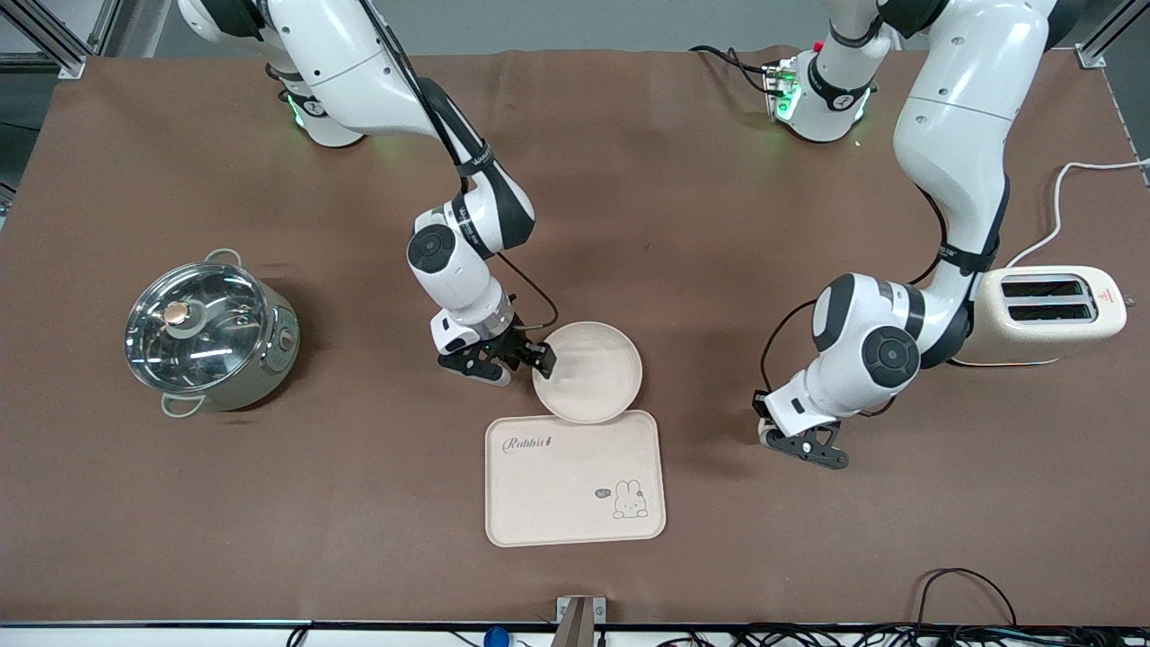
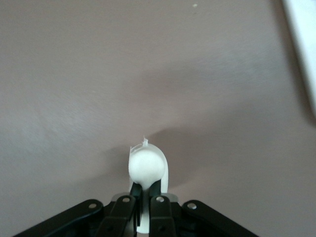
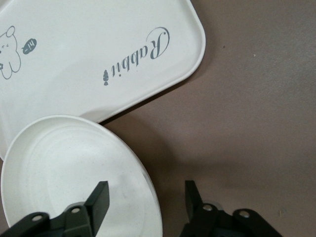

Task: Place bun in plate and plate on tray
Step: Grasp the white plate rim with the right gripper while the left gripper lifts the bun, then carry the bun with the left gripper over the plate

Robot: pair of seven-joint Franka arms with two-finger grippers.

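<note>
While the right gripper (image 1: 521,353) straddles the rim of the plate (image 1: 588,372) with its fingers (image 3: 98,197) apart, one finger lies over the dish's interior and the other over the bare table (image 1: 269,503). The plate's edge nearest the front camera overlaps the tray (image 1: 575,490), which bears the "Rabbit" lettering (image 3: 138,57) and lies just beneath and beside this gripper. The left gripper (image 1: 802,445) hangs low over the table toward the left arm's end, well apart from plate and tray, its fingers (image 2: 157,207) clamped on the bun (image 2: 146,167), which protrudes from between the fingertips. Elsewhere stand a lidded steel pot (image 1: 211,334) and a toaster (image 1: 1051,314).
</note>
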